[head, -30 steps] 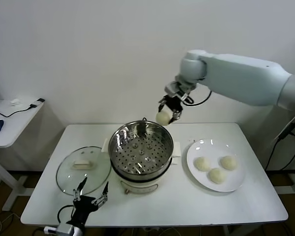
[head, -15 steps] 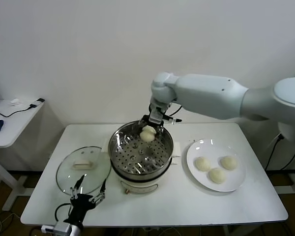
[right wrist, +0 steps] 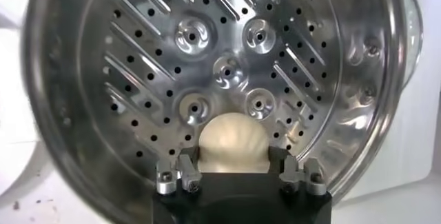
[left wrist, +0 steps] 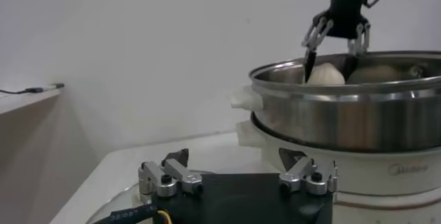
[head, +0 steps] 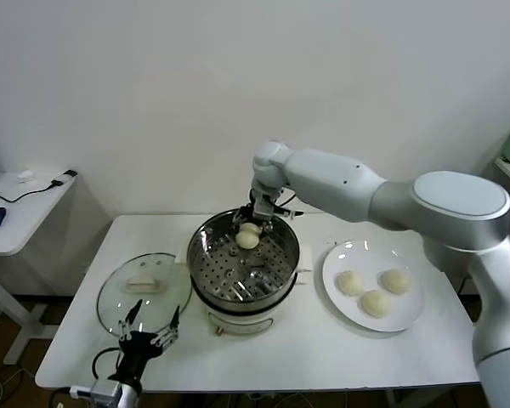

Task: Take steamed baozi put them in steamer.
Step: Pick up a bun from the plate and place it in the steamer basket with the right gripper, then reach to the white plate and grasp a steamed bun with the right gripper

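**Bun between spread jaws, on the steamer tray**

Right gripper (head: 250,223) lowered into the round, shiny stainless-steel steamer (head: 243,264), at its far rim. Jaws parted, one finger on each side of a small, smooth, cream-white steamed bun (head: 247,240). Bun sitting on the perforated metal tray (right wrist: 227,74), directly below the jaws; whether the fingers touch its sides cannot be told. In the right wrist view, same bun (right wrist: 231,143) just ahead of the gripper body, tray holes and raised dimples beyond it.

Well off to the right of those jaws, on a flat white round plate (head: 338,258): three more cream-white buns (head: 373,291), close together.

Left gripper (head: 149,336) low at the near edge of the white table (head: 323,348), jaws wide open, holding nothing. Just past them, a round glass lid (head: 144,290) flat on the table, beside the steamer's cream-white base.
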Controlling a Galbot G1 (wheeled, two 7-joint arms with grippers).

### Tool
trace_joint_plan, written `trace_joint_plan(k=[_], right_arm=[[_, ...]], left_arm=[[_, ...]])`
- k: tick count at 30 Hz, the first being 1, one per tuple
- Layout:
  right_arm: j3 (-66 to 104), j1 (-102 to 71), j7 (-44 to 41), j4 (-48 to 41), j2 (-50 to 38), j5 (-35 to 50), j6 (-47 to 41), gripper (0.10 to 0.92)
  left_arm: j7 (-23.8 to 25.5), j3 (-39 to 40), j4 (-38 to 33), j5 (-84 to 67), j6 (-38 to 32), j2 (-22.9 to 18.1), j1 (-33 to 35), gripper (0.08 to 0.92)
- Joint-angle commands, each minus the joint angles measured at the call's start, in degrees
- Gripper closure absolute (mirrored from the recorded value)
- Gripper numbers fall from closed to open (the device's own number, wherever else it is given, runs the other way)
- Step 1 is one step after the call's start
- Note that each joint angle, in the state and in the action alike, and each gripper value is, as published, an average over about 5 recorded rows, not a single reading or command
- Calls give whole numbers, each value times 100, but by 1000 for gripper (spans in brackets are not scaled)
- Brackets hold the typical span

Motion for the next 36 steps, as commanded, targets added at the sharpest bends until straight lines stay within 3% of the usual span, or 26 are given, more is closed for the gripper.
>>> trace_joint_plan(k=[1,5,8,12,14,19,22,28,36], right_arm=[[113,-109,-102,-477,175,256,304,232],[-86,451,-348,-122,-83,1119,341,205],[-529,1179,-599,364,-442,2418,64,203],[-1520,2327,-932,1358,-1284,4562,-1131,202],[-2010,2753,-917,1820,-1857,5089,-1931,202],[-3073,3402,-397,2779,-3271,5073,-4048,203],[-3655,3394,-151,3189,-3862,4869,-4746,202],[-3599,2481,301,3696,-4539,4747,-5499,203],[-2078,535,529,2947,-4423,4351,-5811,203]], left_arm=[[-13,-7,12,-10,2,5,-10,177],[-11,-7,-25,-15,9,3,2,177],[-5,6,-79,-7,24,-7,12,177],[7,26,-148,11,38,-5,30,177],[11,39,-174,16,41,0,39,177],[-5,62,-195,15,32,25,60,177],[-25,60,-188,11,11,34,66,177],[-47,48,-186,27,-11,38,87,177],[-66,15,-214,123,-46,28,182,177]])
